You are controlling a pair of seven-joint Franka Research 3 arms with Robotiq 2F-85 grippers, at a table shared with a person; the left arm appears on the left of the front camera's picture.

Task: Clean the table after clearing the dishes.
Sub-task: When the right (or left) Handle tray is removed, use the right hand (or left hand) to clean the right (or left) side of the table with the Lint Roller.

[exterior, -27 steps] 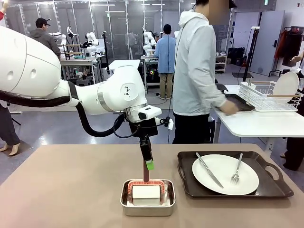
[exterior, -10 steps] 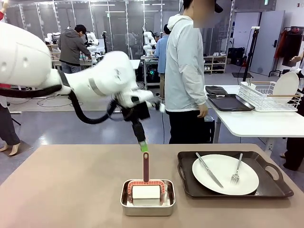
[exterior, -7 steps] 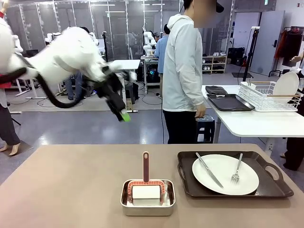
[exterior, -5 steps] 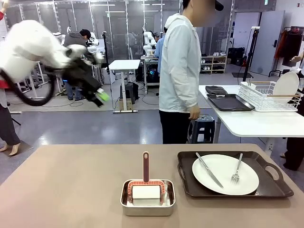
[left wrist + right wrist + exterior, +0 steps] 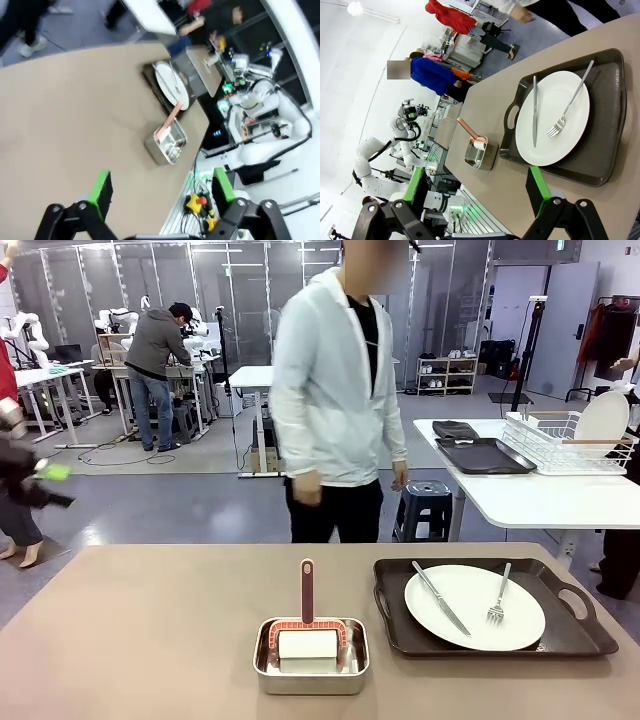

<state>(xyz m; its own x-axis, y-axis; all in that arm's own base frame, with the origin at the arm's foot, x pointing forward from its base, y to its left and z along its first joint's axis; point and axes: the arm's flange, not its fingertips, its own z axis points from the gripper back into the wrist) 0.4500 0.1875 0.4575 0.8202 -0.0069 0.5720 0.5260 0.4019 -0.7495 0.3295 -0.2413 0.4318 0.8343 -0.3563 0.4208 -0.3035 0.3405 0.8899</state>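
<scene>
Table [image 5: 150, 620] is not wiped yet, I think, and one set of dishes is still on it. At the far left, the left gripper [image 5: 161, 181] is off to the side of the table, its fingers wide apart and holding nothing. In the middle, near the front edge, sits a pan [image 5: 310, 672] with a brush [image 5: 307, 590] standing in it. Just right of the pan is a tray [image 5: 395, 635] with a plate [image 5: 475, 620], a knife [image 5: 440, 598] and a fork [image 5: 498, 598]. The right gripper [image 5: 476, 189] points at that tray, fingers wide apart too, and empty. A person [image 5: 335, 390] stands at the far side. The tray has to go first, then the wiping.
</scene>
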